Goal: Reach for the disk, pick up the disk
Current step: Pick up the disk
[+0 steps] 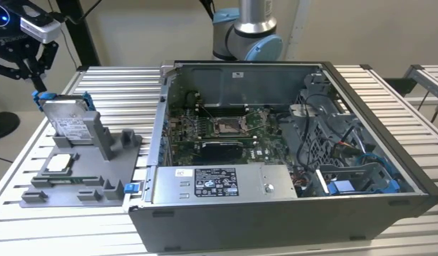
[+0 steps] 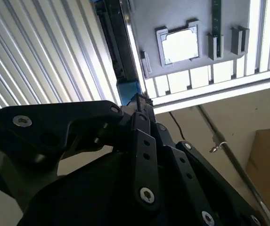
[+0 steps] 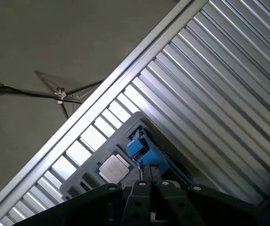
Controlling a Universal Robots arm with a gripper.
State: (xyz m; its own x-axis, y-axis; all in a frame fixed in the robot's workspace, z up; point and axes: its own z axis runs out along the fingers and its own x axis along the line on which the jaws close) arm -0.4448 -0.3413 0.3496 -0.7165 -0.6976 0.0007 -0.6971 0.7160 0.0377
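The disk (image 1: 71, 125) stands on edge, leaning back a little, in a slot of the grey holder (image 1: 76, 189) at the left of the exterior view. Its white label faces the camera and its blue rails (image 1: 38, 99) show at both upper corners.

The slatted metal table (image 1: 389, 90) carries everything. The biggest thing on it is the open computer case (image 1: 276, 221), which takes up the middle and right of the frame. Inside are a green motherboard (image 1: 204, 133) with a bare processor socket (image 1: 227, 126) and a grey power box (image 1: 219, 184) with a black-and-white sticker along the near wall. Loose cables (image 1: 325, 141) and a blue-trimmed drive cage (image 1: 357, 184) sit in the case's lower right corner. The arm (image 1: 247, 32) rises behind the case at the top centre.

The holder lies just beside the case's left wall and holds three things. The disk is upright at its far end, a pale square chip (image 1: 58, 162) lies flat in a recess nearer the camera, and a green memory stick lies beside the chip.

The tool (image 1: 39, 85) hangs at the upper left, directly over the disk's left rail, its fingers pressed together with no gap showing. Whether the tip touches the rail cannot be told. In both wrist views the tool's tip (image 2: 139, 100) (image 3: 150, 173) sits close against a blue rail end.
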